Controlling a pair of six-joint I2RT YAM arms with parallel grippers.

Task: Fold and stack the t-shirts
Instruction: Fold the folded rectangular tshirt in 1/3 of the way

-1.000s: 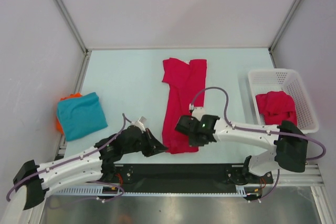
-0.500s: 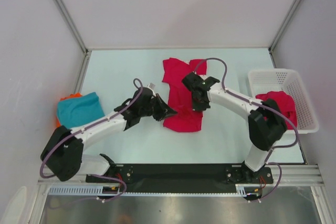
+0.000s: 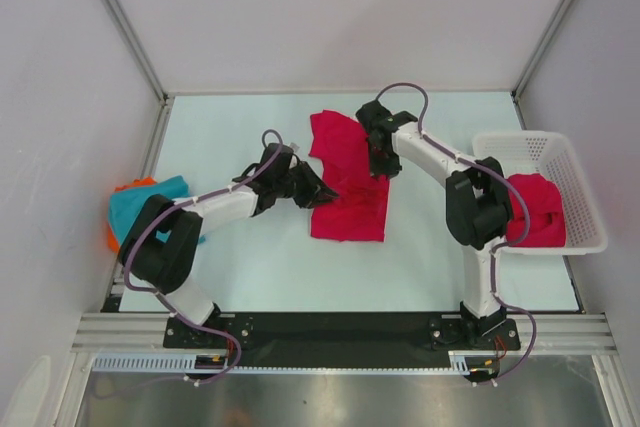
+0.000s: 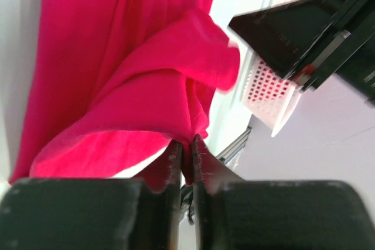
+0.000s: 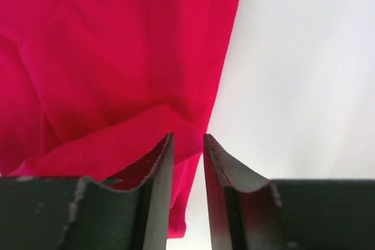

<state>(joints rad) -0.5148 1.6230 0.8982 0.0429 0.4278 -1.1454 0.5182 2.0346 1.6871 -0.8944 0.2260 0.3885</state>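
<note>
While left gripper pinched the crimson t-shirt mid-fold and right gripper had let go, laying its hem down squarely seemed next.

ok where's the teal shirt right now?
Top view, far left of the table: the teal t-shirt lies on something orange, partly hidden by the left arm, well left of the crimson t-shirt at centre.

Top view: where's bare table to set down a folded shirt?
Two bare patches of the pale table: the far-left corner, between the teal cloth t-shirt and the crimson cloth t-shirt; and the near strip in front of that shirt. Crowded: mid-table, where left gripper pinches it and right gripper hovers open over it, and by the white plastic mesh basket.
</note>
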